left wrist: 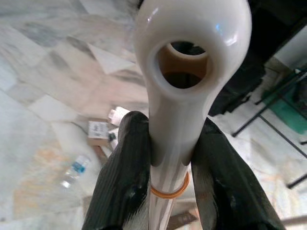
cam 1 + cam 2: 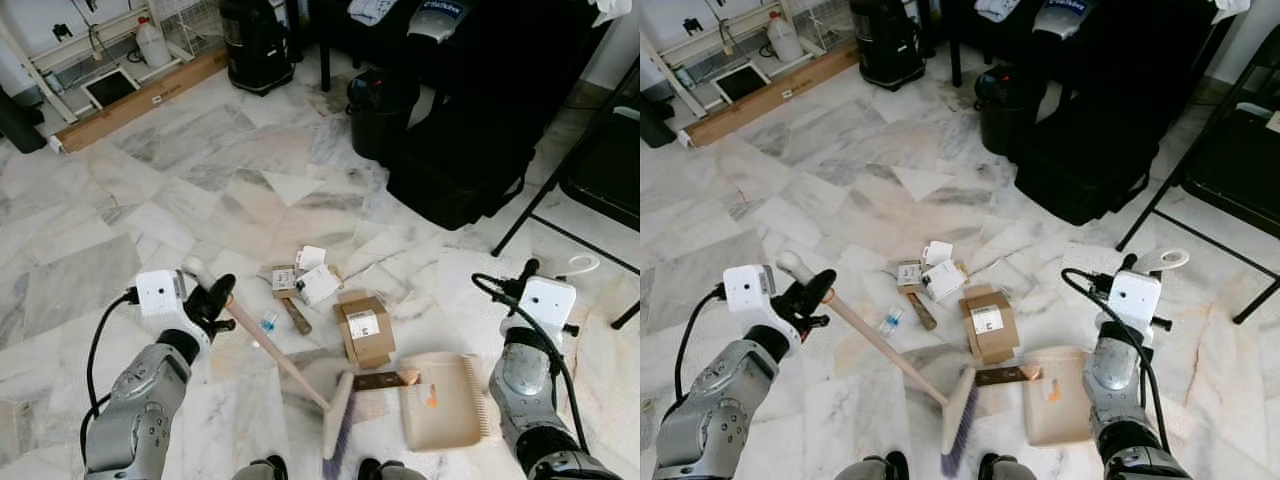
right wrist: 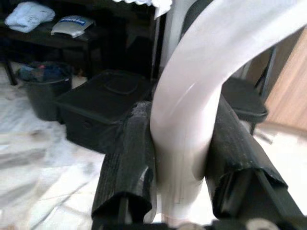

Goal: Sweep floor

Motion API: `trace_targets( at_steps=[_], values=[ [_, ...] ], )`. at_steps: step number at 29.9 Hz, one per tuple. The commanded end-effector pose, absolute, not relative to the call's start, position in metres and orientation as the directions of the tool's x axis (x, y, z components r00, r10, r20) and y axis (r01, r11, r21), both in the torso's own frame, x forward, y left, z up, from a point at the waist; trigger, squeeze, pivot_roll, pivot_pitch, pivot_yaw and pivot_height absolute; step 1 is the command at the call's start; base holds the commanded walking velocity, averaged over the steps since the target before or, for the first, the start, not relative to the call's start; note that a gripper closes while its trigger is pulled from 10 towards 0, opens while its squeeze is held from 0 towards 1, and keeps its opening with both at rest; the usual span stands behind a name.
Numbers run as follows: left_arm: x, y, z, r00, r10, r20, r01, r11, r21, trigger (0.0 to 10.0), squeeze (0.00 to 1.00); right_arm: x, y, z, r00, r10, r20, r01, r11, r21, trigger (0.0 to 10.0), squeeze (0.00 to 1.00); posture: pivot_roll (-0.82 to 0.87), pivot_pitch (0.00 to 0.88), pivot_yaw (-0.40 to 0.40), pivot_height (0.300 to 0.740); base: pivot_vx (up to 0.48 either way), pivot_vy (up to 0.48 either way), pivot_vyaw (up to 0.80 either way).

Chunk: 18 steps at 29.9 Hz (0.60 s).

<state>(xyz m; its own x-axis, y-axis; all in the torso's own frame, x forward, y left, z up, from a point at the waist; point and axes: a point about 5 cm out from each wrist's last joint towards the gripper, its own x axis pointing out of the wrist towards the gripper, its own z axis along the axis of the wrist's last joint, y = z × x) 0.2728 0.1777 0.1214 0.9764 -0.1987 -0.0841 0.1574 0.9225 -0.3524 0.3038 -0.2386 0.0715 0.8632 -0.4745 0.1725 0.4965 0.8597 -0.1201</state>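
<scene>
The left gripper (image 1: 168, 158) is clamping the broom (image 2: 290, 372) handle; the right gripper (image 3: 180, 158) is pinching the dustpan (image 2: 445, 402) handle. Litter is lying just ahead; the cardboard box (image 2: 364, 330) risks jamming the bristles.

a black bin (image 2: 381, 112) stands beside a large black case (image 2: 470, 150) on the marble, with a black vacuum (image 2: 256, 42), a white jug (image 2: 152, 43) and a long cardboard box (image 2: 140, 101) farther back.
</scene>
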Motion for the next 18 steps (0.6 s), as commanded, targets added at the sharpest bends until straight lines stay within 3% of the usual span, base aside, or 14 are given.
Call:
trace_targets(
  at_steps=[1,12,18],
  values=[
    [0.27,0.175,0.125,0.968,-0.24,-0.072,0.196,0.905,-0.378,10.0,0.0,0.303,-0.232,0.068,0.878,-0.451,0.162,0.47,0.876,-0.106,10.0,0.0,0.14,0.201,0.068,0.74,0.0,0.0,0.0],
    [0.273,0.172,0.128,0.955,-0.289,-0.062,0.244,0.89,-0.385,10.0,0.0,0.307,-0.225,0.069,0.897,-0.417,0.149,0.431,0.899,-0.079,10.0,0.0,0.13,0.179,0.066,0.74,0.0,0.0,0.0],
    [0.281,0.176,0.136,0.953,-0.302,-0.034,0.273,0.9,-0.339,10.0,0.0,0.313,-0.225,0.08,0.881,-0.437,0.181,0.444,0.896,0.002,10.0,0.0,0.12,0.132,0.055,0.74,0.0,0.0,0.0]
  ],
)
